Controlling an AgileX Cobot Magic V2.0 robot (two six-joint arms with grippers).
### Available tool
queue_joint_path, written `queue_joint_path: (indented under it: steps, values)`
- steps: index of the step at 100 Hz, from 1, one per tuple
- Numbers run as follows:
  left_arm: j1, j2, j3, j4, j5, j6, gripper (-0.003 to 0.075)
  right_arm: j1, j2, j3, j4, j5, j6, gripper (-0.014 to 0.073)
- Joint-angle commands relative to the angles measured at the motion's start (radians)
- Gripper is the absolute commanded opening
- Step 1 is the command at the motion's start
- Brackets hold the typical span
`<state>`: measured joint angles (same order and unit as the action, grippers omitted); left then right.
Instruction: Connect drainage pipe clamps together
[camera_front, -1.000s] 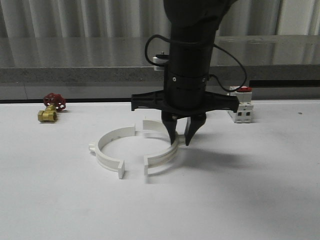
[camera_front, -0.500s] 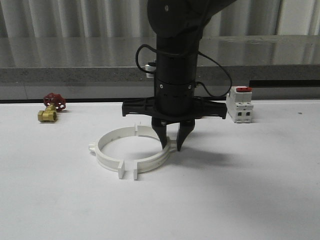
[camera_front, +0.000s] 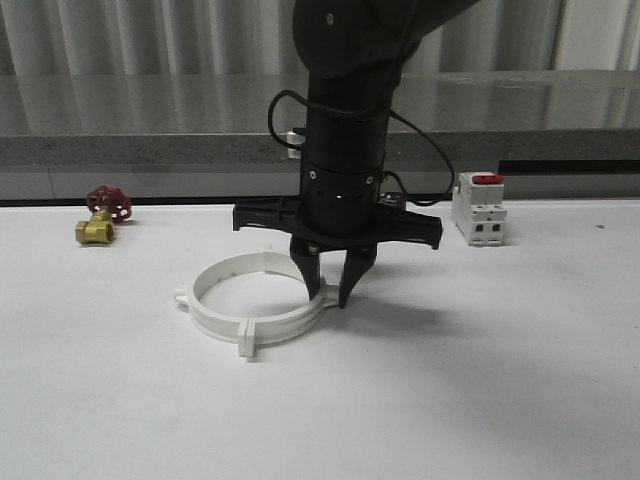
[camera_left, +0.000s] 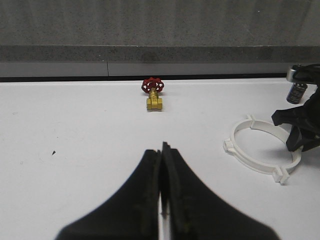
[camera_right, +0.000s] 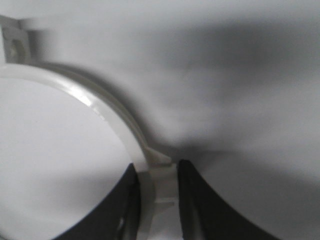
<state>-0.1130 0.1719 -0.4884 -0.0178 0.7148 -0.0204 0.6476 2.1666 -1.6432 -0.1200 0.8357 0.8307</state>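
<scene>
Fingers (camera_right: 187, 200) of the right gripper (camera_front: 329, 287) stand either side of the wall of the right clamp half (camera_front: 305, 318), closed against it at its side lug, pointing straight down at the table (camera_front: 500, 380). That half meets the left clamp half (camera_front: 210, 295) so the two white pieces form one wide ring lying flat on the table, their square end tabs pressed together at the near side; the far joint is in view just left of the fingers. A small lug sticks out from the ring's left edge. Well left of the ring and farther back lies a brass valve with a red handwheel (camera_front: 102, 214). Right of the ring, near the table's back edge, stands a white breaker with a red top (camera_front: 478, 208). The left gripper (camera_left: 162, 170) hovers over bare table with its fingers pressed together on nothing.
</scene>
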Motion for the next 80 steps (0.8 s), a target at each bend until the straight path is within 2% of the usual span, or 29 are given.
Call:
queue_joint_path:
  steps: [1,20,49,68,80]
  values:
    - [0.002,0.011,-0.025,-0.008,-0.077,-0.001,-0.0021,0.001,-0.055,-0.031,-0.006,-0.027,0.002,-0.003]
    - [0.002,0.011,-0.025,-0.008,-0.077,-0.001,-0.0021,0.001,-0.055,-0.031,-0.006,-0.032,0.002,0.0101]
    - [0.002,0.011,-0.025,-0.008,-0.077,-0.001,-0.0021,0.001,-0.055,-0.031,-0.006,-0.051,-0.006,0.0456]
    - [0.002,0.011,-0.025,-0.008,-0.077,-0.001,-0.0021,0.001,-0.057,-0.031,-0.014,-0.047,-0.009,0.0478]
    - [0.002,0.011,-0.025,-0.008,-0.077,-0.001,-0.0021,0.001,-0.067,-0.053,-0.014,-0.025,-0.108,0.0478]
